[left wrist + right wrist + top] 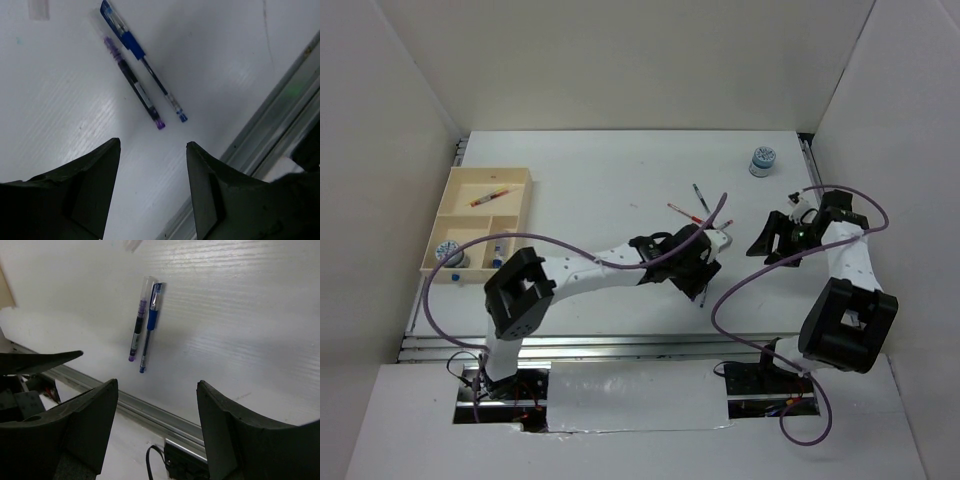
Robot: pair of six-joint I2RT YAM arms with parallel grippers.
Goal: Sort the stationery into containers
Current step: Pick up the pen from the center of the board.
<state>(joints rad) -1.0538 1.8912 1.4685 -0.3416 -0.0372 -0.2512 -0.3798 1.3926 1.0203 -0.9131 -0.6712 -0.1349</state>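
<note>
- Stationery is lying partly sorted: at the far left the tray (515, 183) is holding a red pen (490, 197) in its long far compartment, and a patterned roll (450, 253) and a small blue-capped bottle (498, 262) in the nearer ones.
- Mid-table, the left gripper (153, 145) is hovering with its jaws spread wide and nothing between them, pointing at a purple pen (135, 86) and a blue pen (144, 62).
- These two pens are lying side by side, almost touching, near the metal rail (280, 107) at the table's near edge.
- If the jaws close here, both pens are likely to be caught at once, or one is likely to be nudged away and sent rolling toward the rail.
- Farther back, a loose red pen (684, 211) and a dark pen (700, 198) are waiting on the table.
- To the right, the right gripper (156, 384) is also standing wide and empty, and its camera is facing the same pair.
- If both arms converge on one spot, the fingers or the purple cables (740, 285) are risking a clash.
- At the far right, another roll (761, 160) is sitting alone, well apart from everything else.
</note>
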